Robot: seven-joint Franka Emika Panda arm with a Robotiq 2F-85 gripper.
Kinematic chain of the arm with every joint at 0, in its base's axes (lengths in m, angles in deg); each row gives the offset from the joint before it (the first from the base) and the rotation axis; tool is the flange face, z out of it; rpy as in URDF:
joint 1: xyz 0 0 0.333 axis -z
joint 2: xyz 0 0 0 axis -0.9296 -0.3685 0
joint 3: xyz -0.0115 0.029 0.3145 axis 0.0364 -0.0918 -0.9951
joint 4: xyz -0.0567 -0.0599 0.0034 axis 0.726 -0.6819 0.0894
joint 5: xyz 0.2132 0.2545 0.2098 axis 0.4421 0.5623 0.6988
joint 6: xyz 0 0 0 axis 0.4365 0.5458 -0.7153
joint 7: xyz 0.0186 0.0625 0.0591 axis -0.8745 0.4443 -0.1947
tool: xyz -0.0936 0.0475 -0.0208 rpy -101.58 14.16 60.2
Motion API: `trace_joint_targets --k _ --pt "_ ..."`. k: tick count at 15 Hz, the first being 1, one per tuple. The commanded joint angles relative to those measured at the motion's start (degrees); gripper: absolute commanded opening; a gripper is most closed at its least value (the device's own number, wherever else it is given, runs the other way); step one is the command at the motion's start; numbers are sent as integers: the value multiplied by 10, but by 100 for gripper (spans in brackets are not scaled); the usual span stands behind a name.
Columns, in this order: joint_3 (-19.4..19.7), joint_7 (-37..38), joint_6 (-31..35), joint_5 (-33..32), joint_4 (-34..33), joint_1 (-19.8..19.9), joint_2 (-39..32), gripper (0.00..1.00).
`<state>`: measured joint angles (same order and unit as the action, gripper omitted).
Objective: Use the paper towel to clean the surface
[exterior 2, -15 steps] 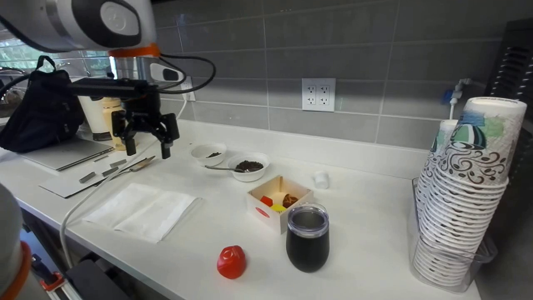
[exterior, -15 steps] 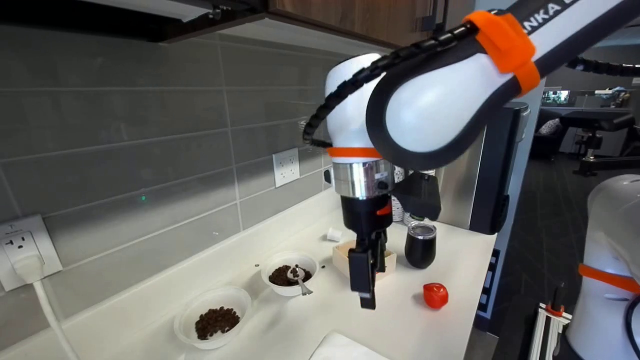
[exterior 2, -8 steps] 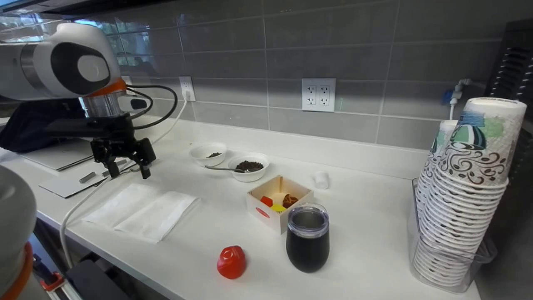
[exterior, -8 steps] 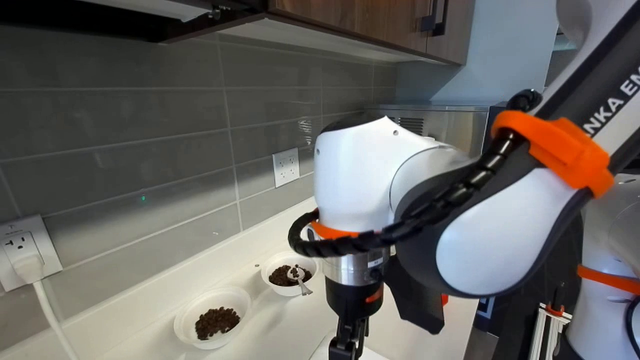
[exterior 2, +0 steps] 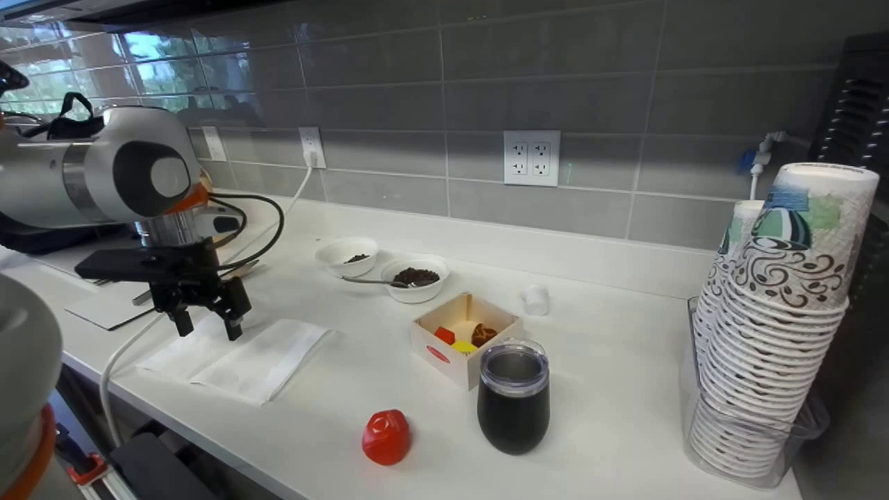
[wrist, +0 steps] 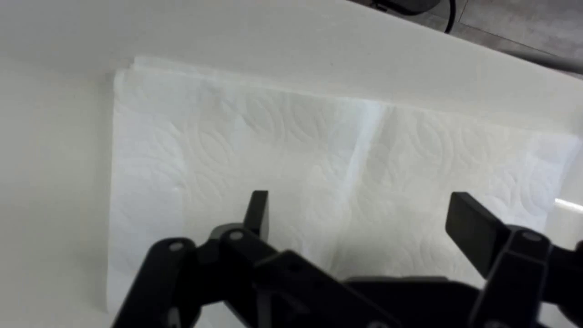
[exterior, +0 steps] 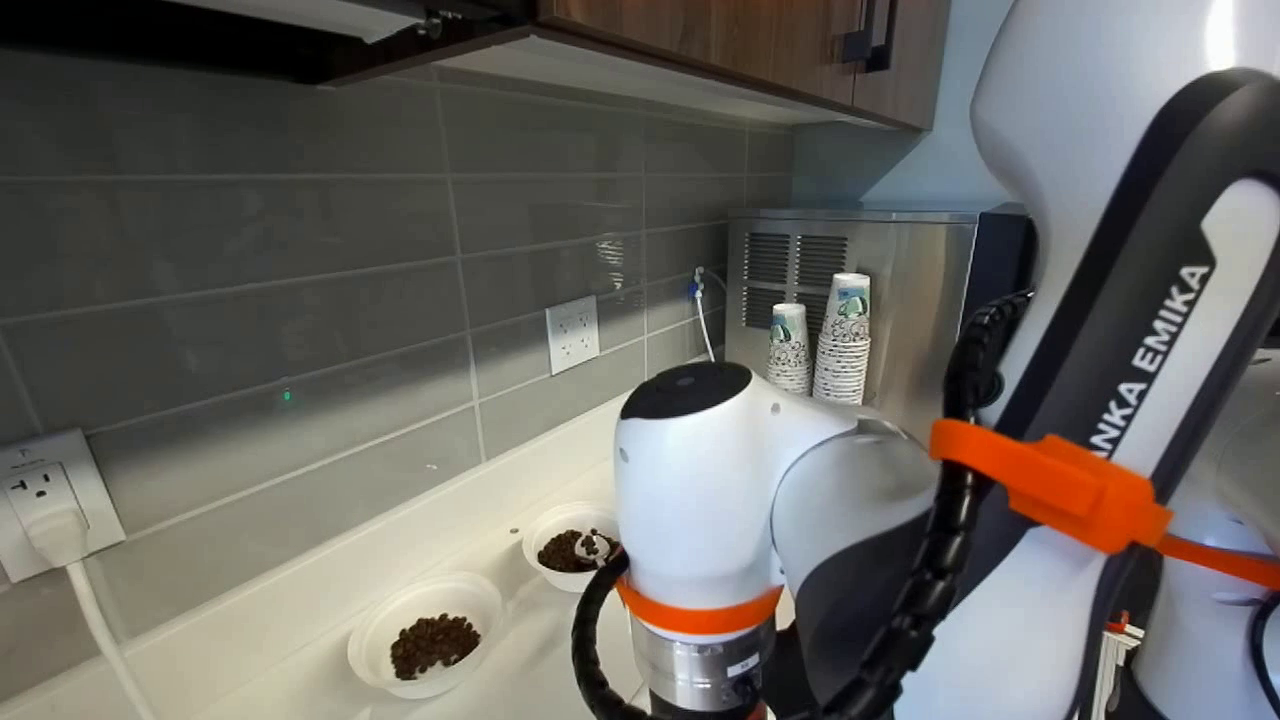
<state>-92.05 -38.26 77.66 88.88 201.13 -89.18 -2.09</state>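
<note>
A black two-fingered gripper (wrist: 360,198) hangs over a white, embossed paper towel (wrist: 282,150) lying flat on a long, smooth, off-white kitchen countertop (exterior 2: 611,403). The hand is released: in the wrist view its fingers (wrist: 478,234) stand wide apart, the towel's crease showing between them. The fingertips do not touch the towel. The layered towel sits near the counter edge away from the grey tiled wall (exterior 2: 555,104). A white robot arm with orange bands (exterior: 690,490) covers much of the counter in an exterior view.

Near the wall, two round white bowls (exterior 2: 410,294) hold small dark-brown pieces, and a silver metal spoon (exterior 2: 371,280) rests in one, its handle over the rim. Beyond them stands a square, pale, wood-toned box (exterior 2: 434,354) containing red, yellow and brown pieces, with a black tumbler with a clear lid (exterior 2: 512,413) just beside it. A rounded red object (exterior 2: 386,437) lies closer to the edge. Well apart from the towel, upturned printed paper cups (exterior 2: 771,354) rise in two stacks from a clear plastic holder (exterior 2: 806,425).
</note>
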Motion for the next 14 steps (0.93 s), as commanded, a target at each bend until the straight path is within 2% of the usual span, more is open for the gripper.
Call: trace_joint_targets --k 1,3,4,5,6,7,8,10,14 --pt "10 25 52 -33 0 -8 -62 100" --pt "18 31 69 -44 0 -13 -84 100" --pt "23 34 76 -52 0 -15 -91 93" --pt "28 37 82 -58 0 -19 -97 74" --pt "34 42 87 -66 0 -22 -99 68" --pt "31 53 94 -84 0 -16 -105 68" --pt "37 63 96 -99 0 -20 -108 62" --pt "44 82 99 -126 0 -24 -116 45" --pt "53 116 96 -174 -8 -30 -122 16"
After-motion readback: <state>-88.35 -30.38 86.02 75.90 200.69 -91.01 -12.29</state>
